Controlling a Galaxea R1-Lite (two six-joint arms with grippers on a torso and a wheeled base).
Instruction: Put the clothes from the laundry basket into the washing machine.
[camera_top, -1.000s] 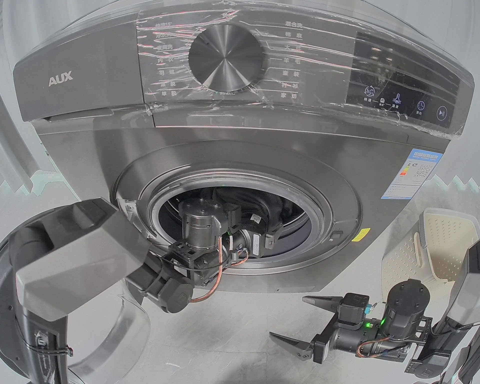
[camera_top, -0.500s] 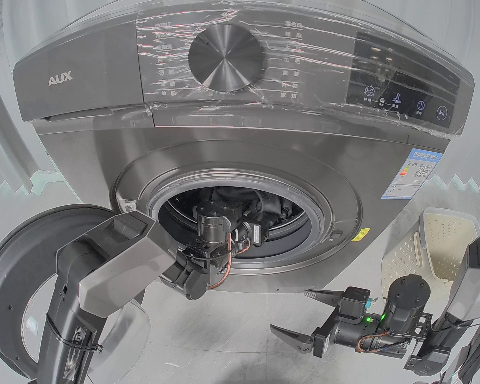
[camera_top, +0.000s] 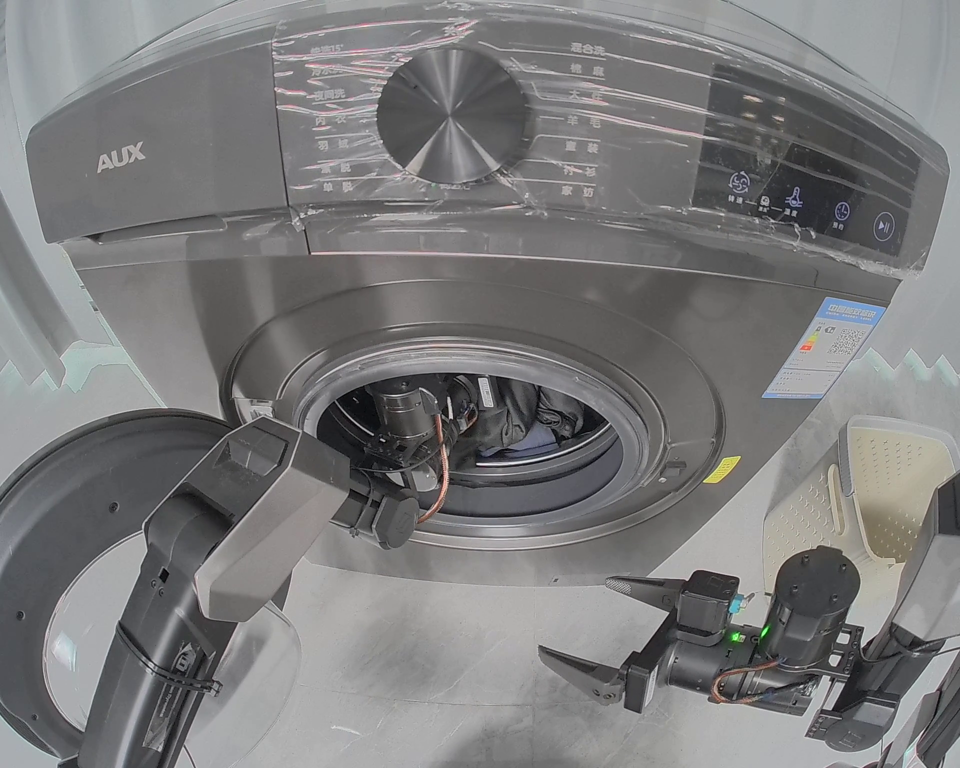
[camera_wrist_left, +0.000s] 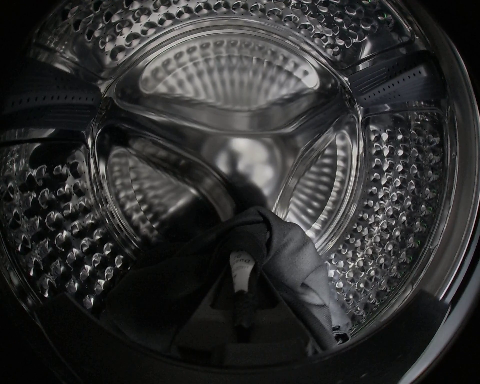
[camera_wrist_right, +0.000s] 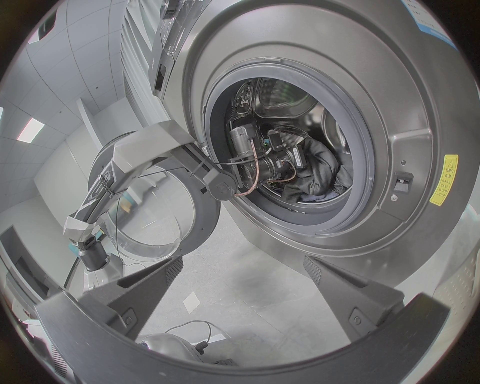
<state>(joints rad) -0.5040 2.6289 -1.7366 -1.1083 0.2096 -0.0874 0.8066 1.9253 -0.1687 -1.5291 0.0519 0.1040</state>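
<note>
Inside the perforated steel drum (camera_wrist_left: 400, 200) of the grey front-loading washing machine (camera_top: 500, 290), w/ its round door (camera_top: 60, 520) swung open to the robot's left, the left gripper (camera_top: 490, 395) sat well past the porthole rim, right up against a bundle of dark grey clothes (camera_wrist_left: 295, 255). Cloth lay draped across the left wrist cam's foreground, a small white tag showing on it, w/ the rest heaped on the drum floor near the front lip. Couldn't tell whether that gripper was clamped on the fabric or just pressed into it. Right gripper (camera_top: 578, 620) hung low in front of the machine, over the pale floor (camera_top: 420, 650), spread wide open, nothing in it. Cream perforated plastic laundry basket (camera_top: 890, 480) stood at the machine's right side, just behind the right arm.
</note>
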